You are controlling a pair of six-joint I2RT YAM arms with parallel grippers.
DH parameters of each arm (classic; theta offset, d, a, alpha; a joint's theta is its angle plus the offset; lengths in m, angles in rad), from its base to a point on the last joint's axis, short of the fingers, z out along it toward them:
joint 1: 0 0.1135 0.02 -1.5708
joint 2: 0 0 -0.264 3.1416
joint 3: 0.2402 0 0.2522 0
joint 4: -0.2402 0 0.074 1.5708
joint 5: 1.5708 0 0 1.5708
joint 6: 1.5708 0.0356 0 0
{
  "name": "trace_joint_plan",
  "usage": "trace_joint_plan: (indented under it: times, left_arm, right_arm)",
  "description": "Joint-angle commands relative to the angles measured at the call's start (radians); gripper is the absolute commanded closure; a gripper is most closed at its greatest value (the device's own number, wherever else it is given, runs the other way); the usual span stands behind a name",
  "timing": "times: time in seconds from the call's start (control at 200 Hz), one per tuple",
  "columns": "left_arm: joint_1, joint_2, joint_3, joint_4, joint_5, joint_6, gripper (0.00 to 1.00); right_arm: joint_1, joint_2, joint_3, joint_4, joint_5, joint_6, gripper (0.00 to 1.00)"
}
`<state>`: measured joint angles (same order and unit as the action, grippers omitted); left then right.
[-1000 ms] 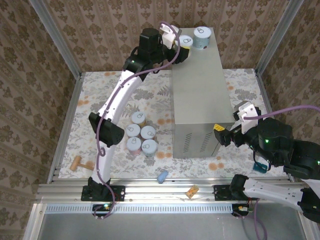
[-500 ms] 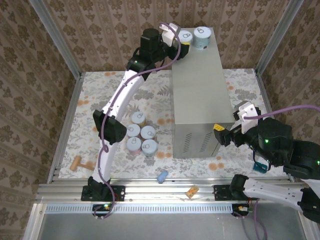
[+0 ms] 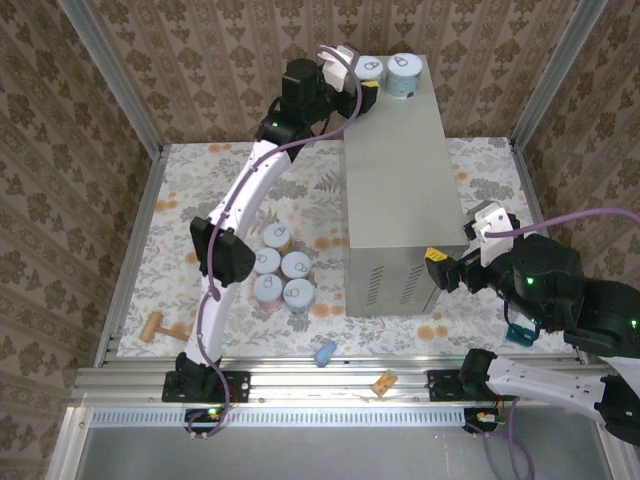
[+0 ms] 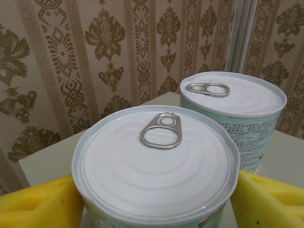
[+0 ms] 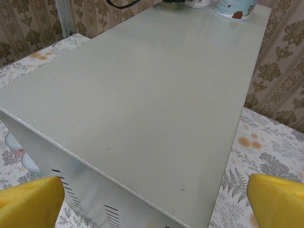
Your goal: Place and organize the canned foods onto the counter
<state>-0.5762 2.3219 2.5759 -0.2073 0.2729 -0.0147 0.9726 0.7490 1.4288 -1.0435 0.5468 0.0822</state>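
Placement looks done: left gripper (image 4: 154, 204) has carried a second can (image 4: 156, 161) to the counter (image 3: 400, 170), twelve o'clock end; whether pads (image 4: 38, 204) still pinch, cannot tell; right gripper (image 5: 152, 199) gapes.

1. Canned foods (image 3: 296, 265): seven tins, two up on the counter and five down beside it
2. Counter (image 3: 400, 170): one grey metal box
3. Blue lump (image 3: 325, 352): one
4. Tan block (image 3: 384, 381): one
5. Wooden mallet-shaped piece (image 3: 160, 325): one
6. Robot arms: two, the left arm (image 3: 245, 190) and the right arm (image 3: 545, 285)
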Motion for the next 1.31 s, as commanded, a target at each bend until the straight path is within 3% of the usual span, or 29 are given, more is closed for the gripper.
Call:
trace_joint_plan:
  times: [0.0,0.255,0.45,0.56,0.88,1.3]
  left_arm:
    - [0.018,0.051,-0.001,-0.1,-0.006,-0.011,0.22]
    - [0.017,0.042,-0.002,-0.105,0.015,-0.011,0.19]
    - [0.018,0.016,-0.003,-0.115,0.018,-0.009,0.0]
    - [0.018,-0.038,-0.046,-0.118,0.01,-0.002,0.0]
    - [0.035,-0.415,-0.493,-0.011,-0.012,-0.022,0.0]
    - [0.045,-0.933,-1.043,-0.292,-0.152,-0.038,0.0]
  right_arm:
    - [-0.005,0.006,-0.002,0.026,0.018,0.002,0.0]
    - [-0.005,-0.002,-0.006,0.025,0.014,0.011,0.0]
    - [-0.005,-0.007,-0.008,0.02,0.012,0.017,0.0]
    - [-0.005,-0.007,-0.009,0.025,0.01,0.019,0.0]
    - [-0.004,0.036,-0.01,0.034,0.002,0.018,0.0]
    - [-0.003,0.134,0.072,0.058,-0.084,-0.022,0.0]
